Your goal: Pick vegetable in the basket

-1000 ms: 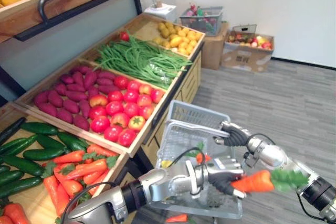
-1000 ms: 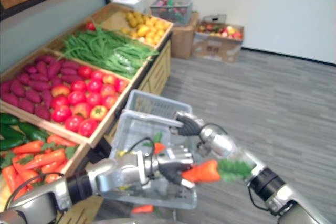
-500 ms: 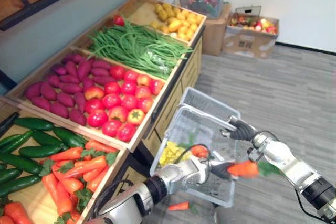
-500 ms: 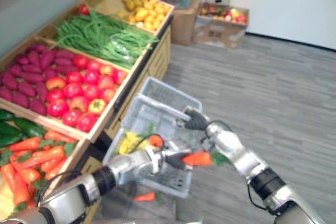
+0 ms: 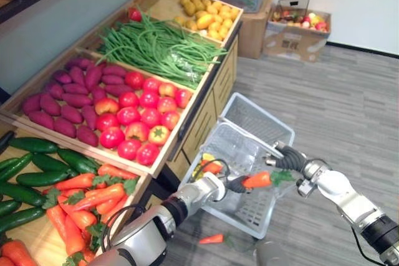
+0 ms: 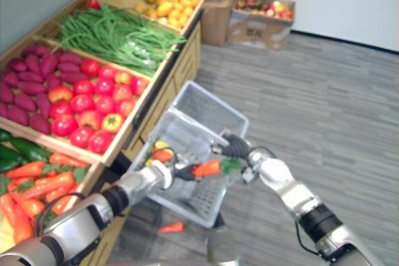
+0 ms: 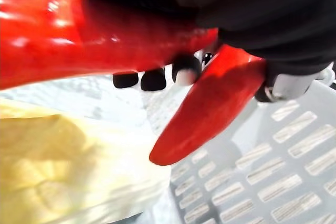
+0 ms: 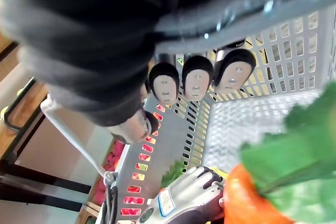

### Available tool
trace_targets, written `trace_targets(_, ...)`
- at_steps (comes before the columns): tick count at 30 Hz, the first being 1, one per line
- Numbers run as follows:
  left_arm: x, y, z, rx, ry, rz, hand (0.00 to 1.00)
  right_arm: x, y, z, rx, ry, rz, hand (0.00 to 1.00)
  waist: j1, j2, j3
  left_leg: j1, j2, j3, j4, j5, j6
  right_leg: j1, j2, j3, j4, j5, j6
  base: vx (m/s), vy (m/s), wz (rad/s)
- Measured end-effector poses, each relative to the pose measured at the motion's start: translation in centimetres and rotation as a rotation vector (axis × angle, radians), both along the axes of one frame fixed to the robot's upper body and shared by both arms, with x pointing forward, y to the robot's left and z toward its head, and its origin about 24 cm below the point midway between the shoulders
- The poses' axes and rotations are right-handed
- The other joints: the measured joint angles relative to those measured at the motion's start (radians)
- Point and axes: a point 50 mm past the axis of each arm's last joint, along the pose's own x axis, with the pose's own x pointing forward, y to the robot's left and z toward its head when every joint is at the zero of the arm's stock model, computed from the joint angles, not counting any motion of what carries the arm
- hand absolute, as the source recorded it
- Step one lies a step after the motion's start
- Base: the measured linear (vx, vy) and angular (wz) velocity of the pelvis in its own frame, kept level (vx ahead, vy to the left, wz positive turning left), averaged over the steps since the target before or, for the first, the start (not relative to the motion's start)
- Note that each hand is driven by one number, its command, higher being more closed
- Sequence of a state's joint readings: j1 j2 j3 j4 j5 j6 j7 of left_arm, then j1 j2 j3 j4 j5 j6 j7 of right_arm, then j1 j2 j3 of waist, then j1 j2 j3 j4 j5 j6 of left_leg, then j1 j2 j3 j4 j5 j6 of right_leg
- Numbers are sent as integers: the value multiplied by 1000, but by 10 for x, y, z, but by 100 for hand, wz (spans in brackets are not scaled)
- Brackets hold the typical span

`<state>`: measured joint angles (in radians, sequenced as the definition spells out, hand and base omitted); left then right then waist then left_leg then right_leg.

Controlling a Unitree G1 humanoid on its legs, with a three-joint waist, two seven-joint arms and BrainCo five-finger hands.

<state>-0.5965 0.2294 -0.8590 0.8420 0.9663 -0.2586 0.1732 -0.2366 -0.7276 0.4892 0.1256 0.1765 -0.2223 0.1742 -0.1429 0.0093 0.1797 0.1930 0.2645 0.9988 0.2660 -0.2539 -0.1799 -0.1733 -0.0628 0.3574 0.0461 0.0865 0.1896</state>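
Observation:
My left hand (image 5: 217, 187) reaches over the grey plastic basket (image 5: 252, 216) and is shut on the pointed end of a carrot (image 5: 257, 180), whose green top (image 5: 279, 175) points toward my right arm. The carrot hangs above the basket's inside. In the left wrist view its tip (image 7: 205, 114) pokes out past my dark fingertips (image 7: 153, 78). My right hand (image 5: 288, 157) is shut on the basket's handle, and its fingers (image 8: 197, 81) curl round the bar. Another carrot (image 5: 211, 166) and something yellow (image 7: 52, 166) lie in the basket.
The wooden stand on my left holds carrots (image 5: 93, 199), cucumbers (image 5: 37, 177), tomatoes (image 5: 140, 116), purple sweet potatoes (image 5: 68, 101), green beans (image 5: 162, 48) and yellow fruit (image 5: 209, 20). One carrot (image 5: 212, 238) lies on the floor below the basket. Boxes (image 5: 296, 29) stand by the far wall.
The camera has tipped downward. My left hand has carried the carrot from the basket's near rim to above its inside. The right hand keeps hold of the handle.

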Motion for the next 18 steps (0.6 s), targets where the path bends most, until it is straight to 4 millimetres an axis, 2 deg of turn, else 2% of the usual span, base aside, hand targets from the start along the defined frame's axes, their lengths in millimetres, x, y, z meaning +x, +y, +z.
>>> trace_targets(10, 10, 10, 5, 18, -54, 63, 0, -4, -1, -3, 5, 18, 10, 100, -18, -1, 5, -60, 16, -55, 52, -18, 18, -14, -15, -23, -12, 16, 4, -41, -7, 9)
trace_targets(18, 12, 1, 15, -12, -82, 40, 0, -7, -9, -5, 13, 25, -26, 100, -17, -1, 5, -92, 16, -117, 69, -21, 25, -5, -34, -69, -12, 17, 5, -14, 12, 17)
